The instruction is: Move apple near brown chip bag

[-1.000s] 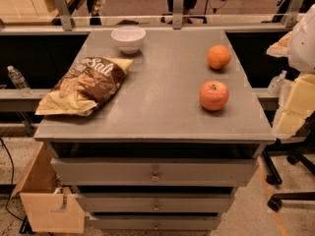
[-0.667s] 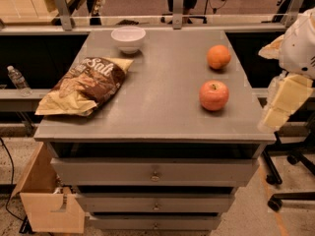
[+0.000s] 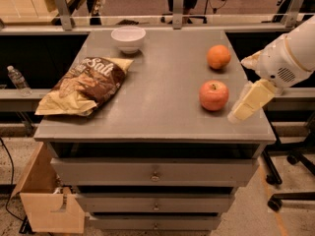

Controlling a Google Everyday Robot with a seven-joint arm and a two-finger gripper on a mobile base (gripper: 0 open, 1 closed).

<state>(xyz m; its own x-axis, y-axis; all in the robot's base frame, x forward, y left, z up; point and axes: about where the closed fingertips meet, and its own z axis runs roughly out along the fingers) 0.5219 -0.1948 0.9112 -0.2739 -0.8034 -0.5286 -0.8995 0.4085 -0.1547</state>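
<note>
The red-pink apple (image 3: 214,95) sits on the grey cabinet top (image 3: 162,107), toward its right front. The brown chip bag (image 3: 83,86), crinkled with white "Salt" lettering, lies at the left side. My gripper (image 3: 248,102) comes in from the right on a white arm (image 3: 288,58). Its pale-yellow fingers point down-left and hover just right of the apple, over the right edge, a small gap away.
A plain orange (image 3: 218,56) sits behind the apple. A white bowl (image 3: 128,38) stands at the back, behind the bag. A water bottle (image 3: 17,80) lies on a ledge at the left. A cardboard box (image 3: 47,200) sits on the floor at lower left.
My arm and gripper have moved left from the frame's right edge toward the apple. The apple, bag, orange and bowl have not moved.
</note>
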